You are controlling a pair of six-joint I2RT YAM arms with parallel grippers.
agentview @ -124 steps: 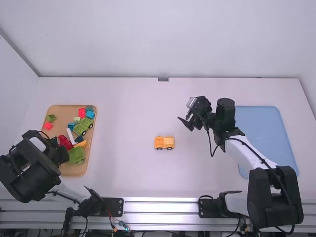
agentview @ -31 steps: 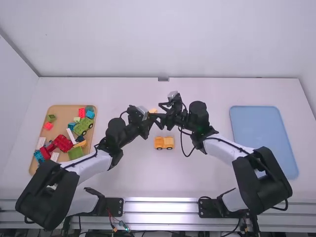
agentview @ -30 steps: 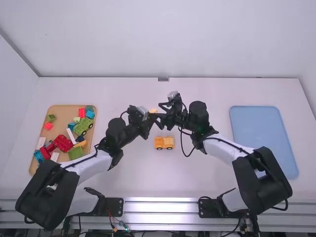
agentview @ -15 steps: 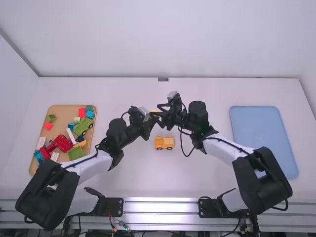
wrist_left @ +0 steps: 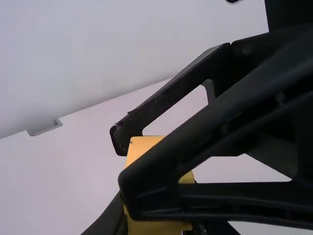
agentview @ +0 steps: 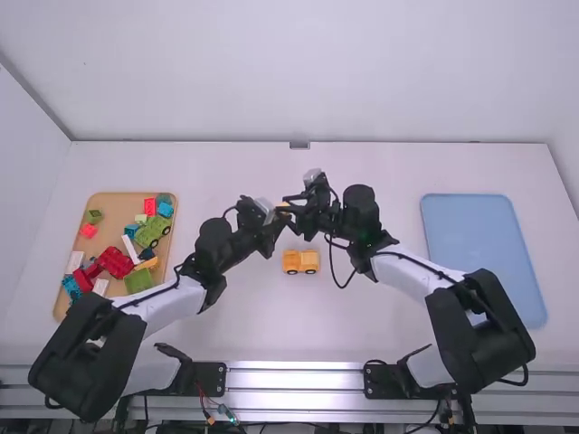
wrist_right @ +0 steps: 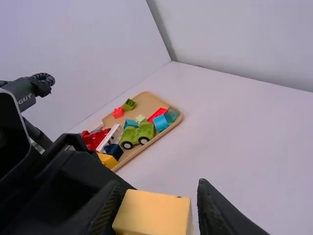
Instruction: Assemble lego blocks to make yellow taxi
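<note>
**Yellow block (wrist_right: 152, 213), count one, raised above table (agentview: 226, 316)**

White table, white walls (agentview: 298, 72). Your left gripper (agentview: 273, 215) grasps the block; your right gripper (agentview: 286, 205) stands spread around it. One yellow car (agentview: 300, 261) sits on the table. From it: one wooden tray (agentview: 113, 208) of mixed pieces at 9 o'clock, one blue tray (agentview: 470, 253) at 3 o'clock

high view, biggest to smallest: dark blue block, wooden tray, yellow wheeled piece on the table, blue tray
Blue tray and wooden tray: too alike to rank
Yellow wheeled piece
Dark blue block
</note>
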